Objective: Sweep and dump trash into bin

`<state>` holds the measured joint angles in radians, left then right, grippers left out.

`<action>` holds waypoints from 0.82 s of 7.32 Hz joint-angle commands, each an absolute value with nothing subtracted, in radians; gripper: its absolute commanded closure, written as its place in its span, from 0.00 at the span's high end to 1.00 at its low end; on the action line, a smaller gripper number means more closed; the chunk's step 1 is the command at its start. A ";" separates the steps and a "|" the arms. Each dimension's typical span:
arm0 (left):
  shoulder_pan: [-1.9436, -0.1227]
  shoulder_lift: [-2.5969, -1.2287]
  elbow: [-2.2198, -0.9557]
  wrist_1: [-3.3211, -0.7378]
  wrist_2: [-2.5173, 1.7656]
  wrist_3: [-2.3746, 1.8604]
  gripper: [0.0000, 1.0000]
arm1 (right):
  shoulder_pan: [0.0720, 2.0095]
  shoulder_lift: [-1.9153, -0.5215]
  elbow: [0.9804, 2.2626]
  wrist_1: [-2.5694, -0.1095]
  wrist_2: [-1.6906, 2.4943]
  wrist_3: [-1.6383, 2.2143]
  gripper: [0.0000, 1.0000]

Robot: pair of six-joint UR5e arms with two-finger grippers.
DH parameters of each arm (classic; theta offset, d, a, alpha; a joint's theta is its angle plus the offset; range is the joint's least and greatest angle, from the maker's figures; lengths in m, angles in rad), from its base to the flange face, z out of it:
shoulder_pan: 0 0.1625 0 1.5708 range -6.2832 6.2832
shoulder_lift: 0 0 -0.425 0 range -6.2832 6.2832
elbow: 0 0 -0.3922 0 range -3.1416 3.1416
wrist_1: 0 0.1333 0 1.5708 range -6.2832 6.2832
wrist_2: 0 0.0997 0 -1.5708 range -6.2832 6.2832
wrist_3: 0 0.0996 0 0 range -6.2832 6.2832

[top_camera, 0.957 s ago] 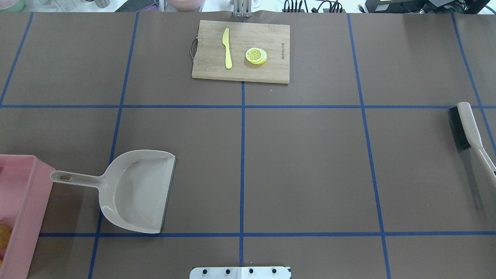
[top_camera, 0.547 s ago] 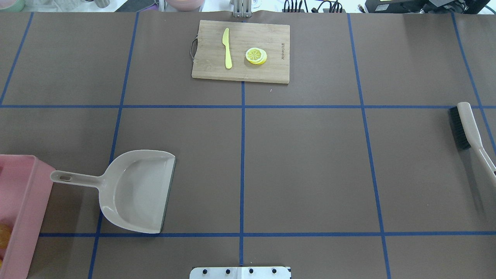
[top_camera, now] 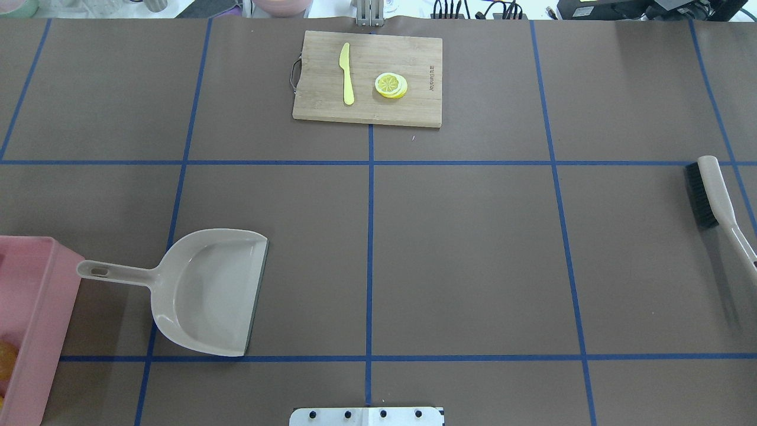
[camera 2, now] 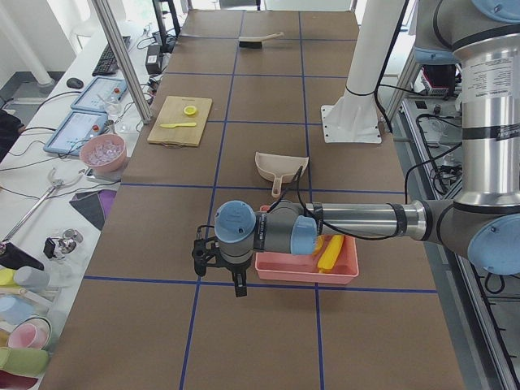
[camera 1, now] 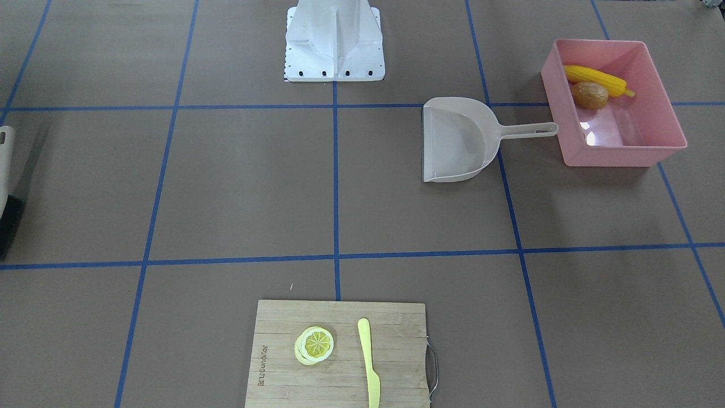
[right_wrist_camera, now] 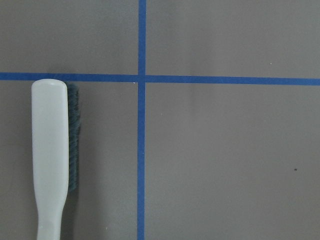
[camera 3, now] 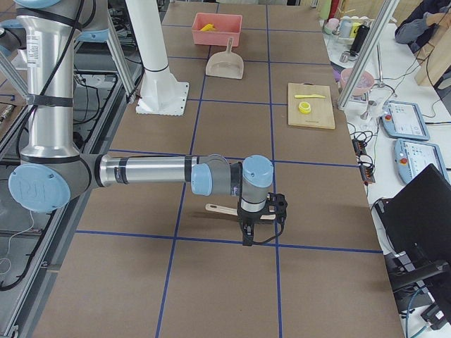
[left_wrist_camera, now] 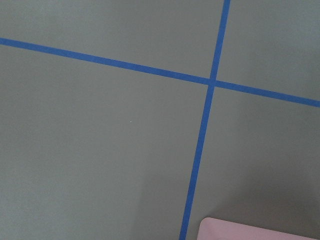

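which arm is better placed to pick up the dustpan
Left. The dustpan lies on the robot's left half, its handle by the pink bin, and the left gripper hangs beside that bin. The right gripper hangs over the brush at the far end.

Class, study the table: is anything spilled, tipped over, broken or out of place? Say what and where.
Nothing stands out. The corn and potato lie inside the pink bin, the dustpan sits flat and empty beside it, the brush lies flat by itself, and the knife and lemon slice rest on the cutting board.
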<state>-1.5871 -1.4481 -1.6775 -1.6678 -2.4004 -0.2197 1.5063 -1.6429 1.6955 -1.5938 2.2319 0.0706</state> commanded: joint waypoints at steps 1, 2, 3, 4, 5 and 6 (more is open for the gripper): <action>-1.575 -1.436 -1.677 -1.698 -2.393 -0.219 0.99 | 1.506 -1.643 1.697 -1.594 2.232 0.071 1.00; -1.577 -1.428 -1.678 -1.698 -2.393 -0.218 0.99 | 1.506 -1.643 1.697 -1.594 2.232 0.071 1.00; -1.577 -1.418 -1.678 -1.700 -2.398 -0.218 0.99 | 1.506 -1.643 1.697 -1.594 2.232 0.071 1.00; -1.577 -1.416 -1.680 -1.701 -2.404 -0.216 0.99 | 1.506 -1.643 1.695 -1.594 2.232 0.071 1.00; -1.577 -1.414 -1.677 -1.698 -2.402 -0.198 0.99 | 1.506 -1.643 1.697 -1.594 2.232 0.071 1.00; -1.577 -1.414 -1.672 -1.698 -2.402 -0.196 0.99 | 1.506 -1.643 1.695 -1.594 2.232 0.071 1.00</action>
<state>-1.5769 -1.4157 -1.6764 -1.6989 -2.4017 -0.2041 1.5064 -1.6429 1.6959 -1.5938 2.2319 0.0705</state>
